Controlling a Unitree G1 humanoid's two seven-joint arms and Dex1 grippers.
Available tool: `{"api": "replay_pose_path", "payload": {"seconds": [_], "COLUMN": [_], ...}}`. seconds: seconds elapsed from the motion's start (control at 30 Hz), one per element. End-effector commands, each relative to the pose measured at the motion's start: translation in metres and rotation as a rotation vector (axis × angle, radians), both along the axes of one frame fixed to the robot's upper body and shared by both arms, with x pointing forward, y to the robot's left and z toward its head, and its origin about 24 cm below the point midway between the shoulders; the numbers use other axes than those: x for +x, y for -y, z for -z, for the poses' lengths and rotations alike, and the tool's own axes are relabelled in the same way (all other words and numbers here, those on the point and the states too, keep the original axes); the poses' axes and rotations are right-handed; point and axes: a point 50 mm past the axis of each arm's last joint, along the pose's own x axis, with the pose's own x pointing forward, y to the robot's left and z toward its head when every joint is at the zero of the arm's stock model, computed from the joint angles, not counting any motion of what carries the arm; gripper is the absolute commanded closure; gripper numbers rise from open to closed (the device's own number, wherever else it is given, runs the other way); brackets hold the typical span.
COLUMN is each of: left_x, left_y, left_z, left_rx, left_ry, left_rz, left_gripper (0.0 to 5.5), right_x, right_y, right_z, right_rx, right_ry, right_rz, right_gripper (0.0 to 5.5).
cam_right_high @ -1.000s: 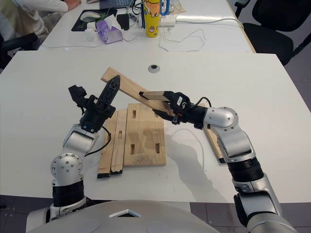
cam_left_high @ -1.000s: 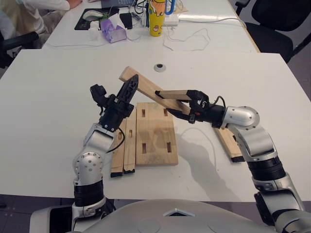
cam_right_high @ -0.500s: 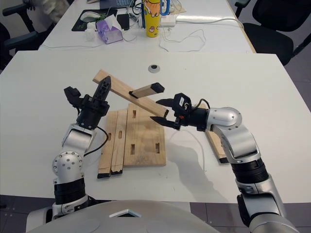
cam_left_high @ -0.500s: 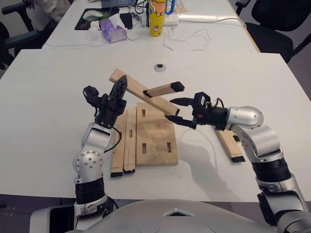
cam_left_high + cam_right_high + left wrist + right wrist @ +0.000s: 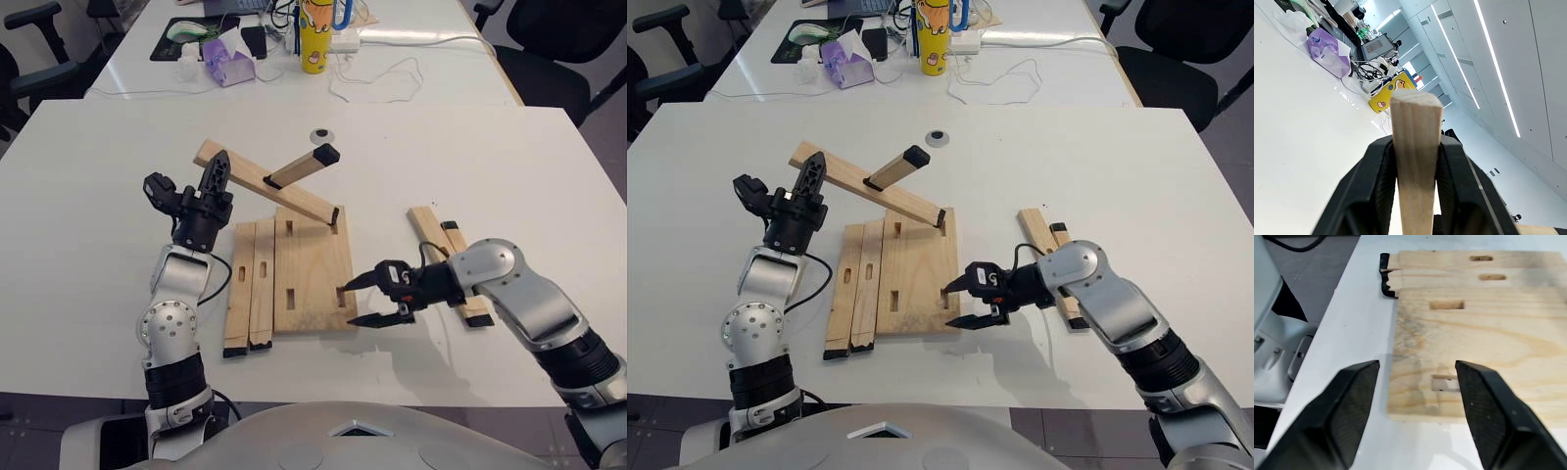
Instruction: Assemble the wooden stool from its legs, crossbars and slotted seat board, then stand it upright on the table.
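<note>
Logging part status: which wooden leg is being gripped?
The leg in the left gripper, slanted with a crossbar attached; the other legs lie flat on the table.

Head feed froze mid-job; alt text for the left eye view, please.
The left gripper is shut on a wooden leg with a crossbar sticking up from it; the leg's far end meets a corner of the slotted seat board. The right gripper is open at that board's right edge, near two loose pieces.

The right hand [image 5: 347, 305] let go of the crossbar [image 5: 294, 199] and dropped beside the seat board [image 5: 313, 264].
</note>
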Motion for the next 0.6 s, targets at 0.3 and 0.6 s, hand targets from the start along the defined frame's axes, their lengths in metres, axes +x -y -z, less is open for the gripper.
{"api": "replay_pose_path", "payload": {"seconds": [0.3, 0.6], "left_x": [-0.012, -0.016], "left_y": [0.002, 0.003], "left_z": [-0.002, -0.001], "left_rx": [-0.016, -0.019], "left_ry": [-0.010, -0.016], "left_rz": [-0.030, -0.036], "left_gripper": [4.45, 4.45], "right_x": [0.013, 0.026], "right_y": [-0.005, -0.004], "right_z": [0.019, 0.036], "right_rx": [-0.197, -0.289], "right_ry": [-0.006, 0.005], "right_rz": [0.018, 0.124], "right_gripper": [2.61, 2.61]}}
